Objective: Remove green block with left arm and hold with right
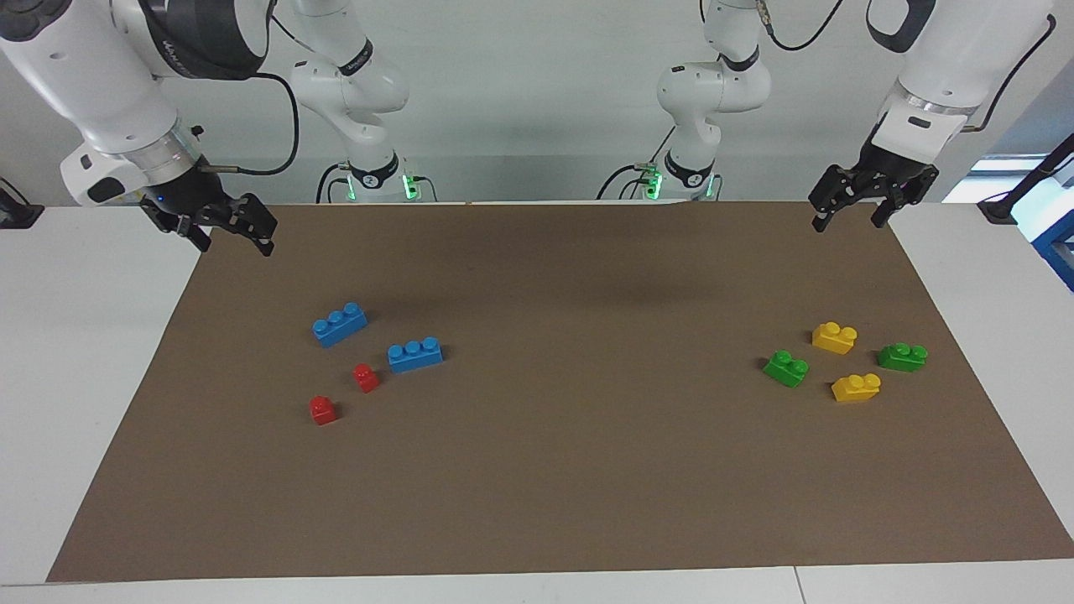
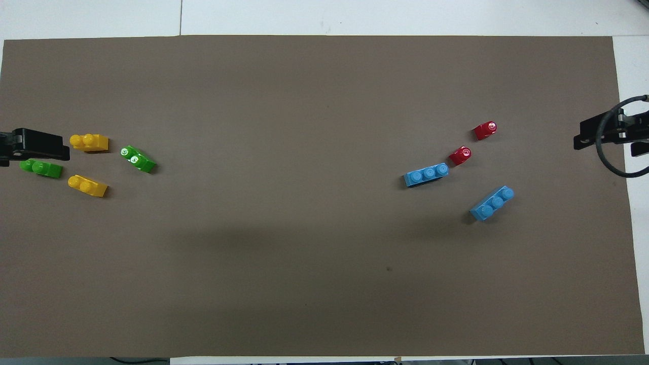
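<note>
The green block (image 1: 786,367), a bright lime two-stud brick, lies on the brown mat toward the left arm's end of the table; it also shows in the overhead view (image 2: 138,158). My left gripper (image 1: 849,221) hangs open and empty in the air over the mat's corner near its base, well apart from the block. In the overhead view the left gripper (image 2: 61,148) shows at the edge. My right gripper (image 1: 235,243) hangs open and empty over the mat's corner at the other end; it also shows in the overhead view (image 2: 583,141).
A darker green two-stud brick (image 1: 902,356) and two yellow bricks (image 1: 834,337) (image 1: 856,387) lie around the green block. Two blue three-stud bricks (image 1: 339,324) (image 1: 414,355) and two small red bricks (image 1: 365,377) (image 1: 322,409) lie toward the right arm's end.
</note>
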Motion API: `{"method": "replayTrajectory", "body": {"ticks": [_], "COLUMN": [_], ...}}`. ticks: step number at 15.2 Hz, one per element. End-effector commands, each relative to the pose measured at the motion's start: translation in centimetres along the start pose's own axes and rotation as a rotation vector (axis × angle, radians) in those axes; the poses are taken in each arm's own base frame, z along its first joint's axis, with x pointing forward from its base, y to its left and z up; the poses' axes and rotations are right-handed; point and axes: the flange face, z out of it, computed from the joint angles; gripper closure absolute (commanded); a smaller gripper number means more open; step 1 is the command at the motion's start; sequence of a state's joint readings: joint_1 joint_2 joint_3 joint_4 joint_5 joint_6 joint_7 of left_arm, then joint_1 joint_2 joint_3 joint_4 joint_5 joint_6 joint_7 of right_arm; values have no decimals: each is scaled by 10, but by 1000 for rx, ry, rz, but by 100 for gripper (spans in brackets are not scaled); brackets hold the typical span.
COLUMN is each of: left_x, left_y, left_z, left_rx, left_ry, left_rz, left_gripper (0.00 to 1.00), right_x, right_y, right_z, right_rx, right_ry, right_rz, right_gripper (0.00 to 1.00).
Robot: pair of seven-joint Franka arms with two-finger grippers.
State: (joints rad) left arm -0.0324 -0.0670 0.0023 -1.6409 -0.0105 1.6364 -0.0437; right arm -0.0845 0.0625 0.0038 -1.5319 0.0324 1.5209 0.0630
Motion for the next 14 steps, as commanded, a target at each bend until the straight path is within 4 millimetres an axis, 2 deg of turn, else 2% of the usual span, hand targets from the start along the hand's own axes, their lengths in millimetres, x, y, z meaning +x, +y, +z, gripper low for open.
{"method": "replayTrajectory", "body": {"ticks": [1, 4, 5, 6, 11, 14], "left_x": [2, 5, 12, 14, 12, 10], "left_y": [-2, -4, -9, -8, -7, -7], "left_z": [-3, 4, 20, 26, 22, 18], "left_rx": [-14, -12, -10, -6, 1, 0], "left_ry": [1, -18, -50, -66, -59, -58], "left_rz": [-18, -22, -32, -29, -21, -21], "left_gripper": [0, 0, 0, 0, 0, 0], "right_x": [-12, -9, -9, -9, -5, -3], "right_y": [4, 0, 0, 0, 3, 14], "right_z": [8, 10, 10, 10, 5, 5], "right_rx": [-17, -16, -14, -9, 16, 7], "right_ry": [-10, 1, 2, 5, 39, 47], "right_rz": [-18, -23, -23, -23, -12, 5], "right_gripper": [0, 0, 0, 0, 0, 0]}}
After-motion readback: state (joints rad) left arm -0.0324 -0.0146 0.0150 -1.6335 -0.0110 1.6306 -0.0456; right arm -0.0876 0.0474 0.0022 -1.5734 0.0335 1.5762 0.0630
